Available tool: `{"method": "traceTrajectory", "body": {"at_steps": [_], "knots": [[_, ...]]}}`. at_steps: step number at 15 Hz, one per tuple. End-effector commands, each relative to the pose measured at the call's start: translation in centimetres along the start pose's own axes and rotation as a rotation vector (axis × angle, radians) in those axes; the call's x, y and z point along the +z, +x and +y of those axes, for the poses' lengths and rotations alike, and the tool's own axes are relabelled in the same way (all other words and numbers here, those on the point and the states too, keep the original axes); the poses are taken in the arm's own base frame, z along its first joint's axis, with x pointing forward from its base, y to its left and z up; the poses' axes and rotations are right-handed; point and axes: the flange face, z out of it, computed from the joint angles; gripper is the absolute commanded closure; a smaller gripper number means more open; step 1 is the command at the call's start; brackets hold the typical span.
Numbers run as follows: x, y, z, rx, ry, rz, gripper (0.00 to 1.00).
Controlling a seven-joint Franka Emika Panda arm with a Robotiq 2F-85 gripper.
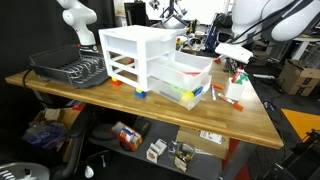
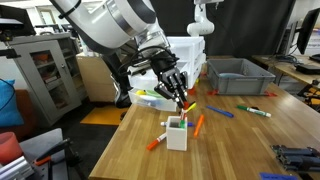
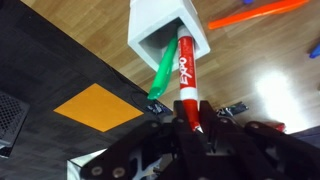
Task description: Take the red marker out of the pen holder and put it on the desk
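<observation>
The white pen holder (image 3: 160, 15) stands on the wooden desk (image 2: 240, 140) near its edge. The red marker (image 3: 185, 70), red and white with lettering, sticks up out of it beside a green marker (image 3: 162, 72). Its lower end is still inside the holder. My gripper (image 3: 190, 122) is shut on the red marker's top end, directly above the holder. In both exterior views the gripper (image 2: 180, 96) (image 1: 237, 74) hovers just over the holder (image 2: 177, 134) (image 1: 236, 92).
Orange markers (image 2: 200, 122) lie beside the holder, with blue (image 2: 222, 112) and green (image 2: 258, 111) ones farther off. A white drawer unit (image 1: 150, 58) with two drawers pulled out, a black dish rack (image 1: 70, 68) and a grey bin (image 2: 240, 75) stand on the desk.
</observation>
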Motion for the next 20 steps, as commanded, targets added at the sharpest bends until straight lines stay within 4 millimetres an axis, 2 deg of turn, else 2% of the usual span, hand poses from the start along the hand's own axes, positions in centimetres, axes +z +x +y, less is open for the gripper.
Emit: {"method": "traceTrajectory", "body": {"at_steps": [1,5,7,9,12,15,17,20], "knots": [[-3.7,2.1,0.5,0.043,0.082,0.01,0.95],[-9.0,4.4,1.5,0.084,0.155,-0.014,0.95],[-10.5,4.2,2.6,0.065,0.165,-0.051,0.95],[-11.1,3.0,3.7,0.026,0.162,-0.116,0.95],[-10.5,-0.2,5.8,0.034,0.09,-0.284,0.95],[-8.7,-3.1,7.9,0.1,-0.02,-0.425,0.95],[-7.4,-4.2,9.4,0.171,-0.091,-0.496,0.95],[-4.7,-4.6,11.2,0.298,-0.188,-0.6,0.95]]}}
